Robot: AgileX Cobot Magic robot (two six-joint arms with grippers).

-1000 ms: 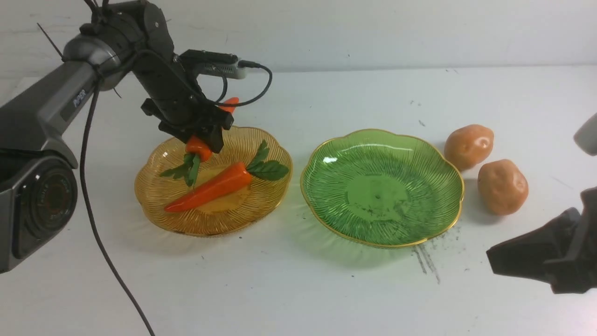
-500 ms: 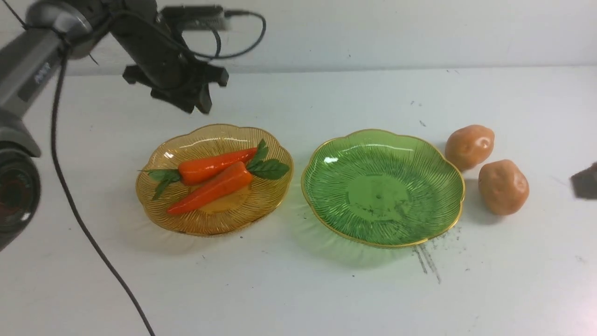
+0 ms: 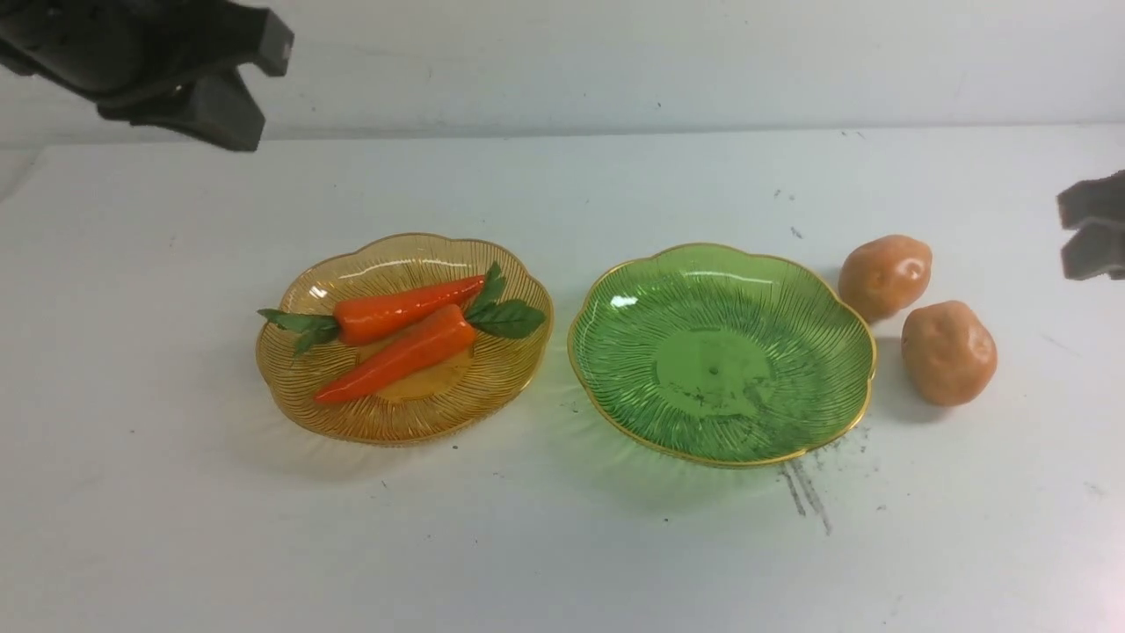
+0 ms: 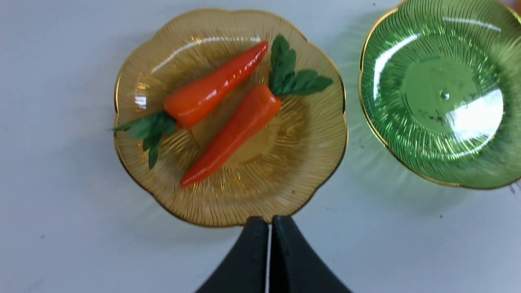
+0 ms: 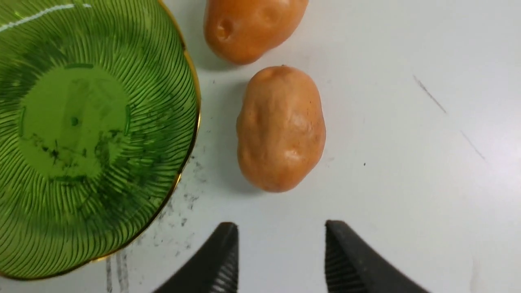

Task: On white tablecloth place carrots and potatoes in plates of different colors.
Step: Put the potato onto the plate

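Note:
Two orange carrots [image 3: 400, 312] [image 3: 404, 352] lie side by side in the amber plate [image 3: 395, 255] on the white tablecloth [image 3: 562, 545]. The green plate [image 3: 721, 352] beside it holds nothing. Two tan potatoes [image 3: 883, 274] [image 3: 947, 352] rest on the cloth just right of the green plate. My left gripper [image 3: 224, 119] hangs high at the far left, shut and holding nothing; in its wrist view the gripper [image 4: 269, 221] sits off the amber plate's [image 4: 260, 191] rim. My right gripper [image 5: 281, 232] is open, a short way from the nearer potato [image 5: 281, 128].
Dark scuff streaks [image 3: 804, 492] mark the cloth at the green plate's front right rim. The table's back edge meets a pale wall [image 3: 615, 61]. In the front view, only the right gripper's [image 3: 1085, 224] fingers show at the right edge.
My left gripper let go of a carrot, which now lies in the amber plate, then rose up and to the left and shut. My right gripper moved at the right edge and opened.

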